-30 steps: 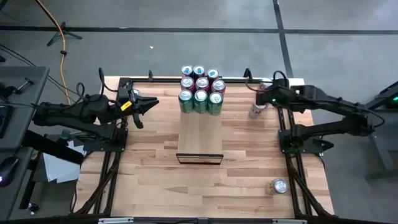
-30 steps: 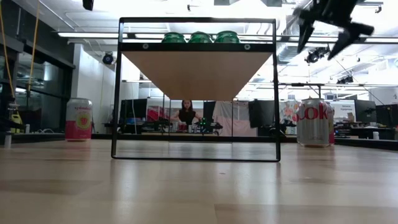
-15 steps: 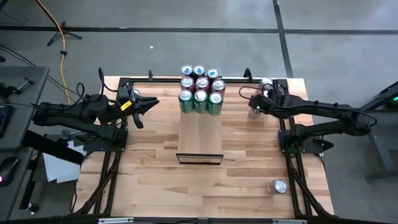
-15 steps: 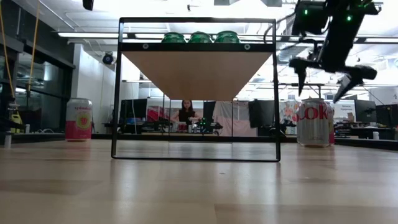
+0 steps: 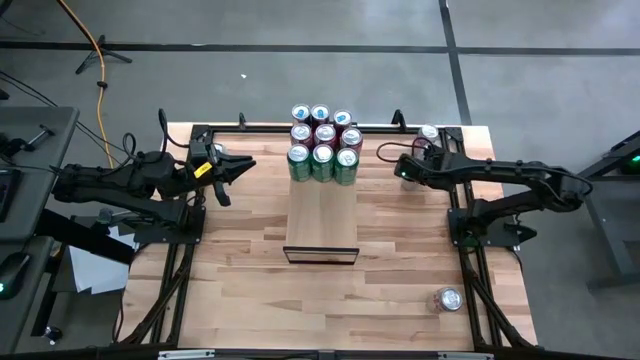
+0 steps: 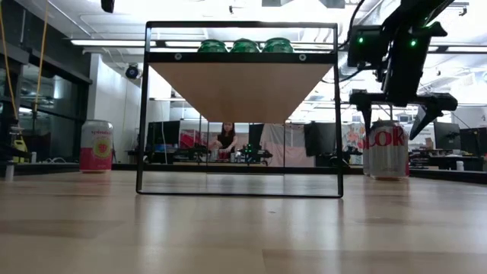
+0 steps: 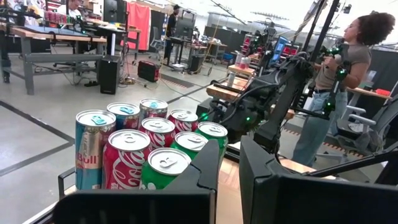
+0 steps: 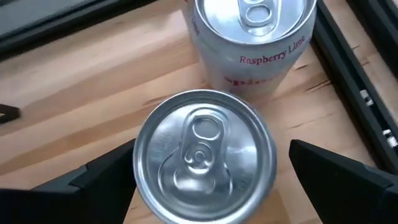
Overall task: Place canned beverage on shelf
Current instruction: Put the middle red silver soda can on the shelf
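A silver Diet Coke can [image 8: 205, 158] stands upright on the tabletop at the right of the shelf [image 5: 322, 215], and shows in the low view [image 6: 386, 148] too. My right gripper [image 5: 404, 172] is open just above the can's top, one finger on each side [image 6: 392, 114], touching nothing. The shelf is a pale raised panel in a dark frame [image 6: 335, 114]; several cans [image 5: 323, 145] stand on its far end. My left gripper [image 5: 235, 172] waits shut at the far left, level with those cans [image 7: 155, 146].
A white Raspberry Lime can [image 8: 252, 43] stands close behind the Coke can, near the far right corner [image 5: 428, 133]. Another can [image 5: 448, 299] stands at the near right. A pink can [image 6: 96, 146] shows at the left in the low view. A person [image 7: 336, 81] stands beyond the table.
My right gripper has come down and gone toward the table's left and near edge, from above the far right corner to just over the Coke can's top. Its fingers have stayed open. The cans have not moved.
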You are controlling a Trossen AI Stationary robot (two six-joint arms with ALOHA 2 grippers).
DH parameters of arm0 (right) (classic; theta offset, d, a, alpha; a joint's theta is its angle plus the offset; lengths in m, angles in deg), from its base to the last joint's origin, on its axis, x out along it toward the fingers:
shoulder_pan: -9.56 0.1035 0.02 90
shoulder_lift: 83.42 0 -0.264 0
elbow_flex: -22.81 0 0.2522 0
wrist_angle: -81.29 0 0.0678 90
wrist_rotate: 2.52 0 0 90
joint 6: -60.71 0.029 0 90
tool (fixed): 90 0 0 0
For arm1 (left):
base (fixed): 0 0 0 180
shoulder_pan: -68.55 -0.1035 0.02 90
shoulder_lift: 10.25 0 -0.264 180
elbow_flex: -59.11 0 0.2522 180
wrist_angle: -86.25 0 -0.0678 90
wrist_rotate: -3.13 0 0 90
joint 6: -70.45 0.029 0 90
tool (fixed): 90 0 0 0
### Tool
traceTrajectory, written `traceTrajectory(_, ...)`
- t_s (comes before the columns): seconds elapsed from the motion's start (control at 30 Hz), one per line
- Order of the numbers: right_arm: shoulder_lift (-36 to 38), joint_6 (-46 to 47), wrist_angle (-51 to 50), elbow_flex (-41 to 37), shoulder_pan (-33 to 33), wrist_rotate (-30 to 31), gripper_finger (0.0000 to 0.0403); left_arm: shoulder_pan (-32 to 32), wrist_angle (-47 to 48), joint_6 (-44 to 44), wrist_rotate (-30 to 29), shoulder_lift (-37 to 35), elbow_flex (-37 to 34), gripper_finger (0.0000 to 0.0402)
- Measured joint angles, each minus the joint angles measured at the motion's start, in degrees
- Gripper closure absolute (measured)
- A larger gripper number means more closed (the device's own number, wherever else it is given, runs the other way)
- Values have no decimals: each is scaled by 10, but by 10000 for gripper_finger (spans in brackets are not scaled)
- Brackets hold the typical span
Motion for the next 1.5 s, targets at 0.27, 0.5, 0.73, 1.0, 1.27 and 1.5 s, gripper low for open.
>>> traceTrajectory(0.27,-8,-79,16,0,1,5,60,0,0,-5,0,0,0,401)
traceTrajectory(0.5,7,-147,-18,30,20,-1,116,0,0,-16,0,4,0,401)
traceTrajectory(0.73,60,-207,-89,114,64,19,116,0,-10,-45,-11,24,0,357)
traceTrajectory(1.0,98,-389,-107,318,155,47,116,0,-180,3,19,66,0,225)
traceTrajectory(1.27,42,-609,82,451,238,-64,116,0,-186,-26,82,137,73,103)
traceTrajectory(1.5,-107,-721,102,565,278,-196,116,-1,0,-30,172,242,216,55)
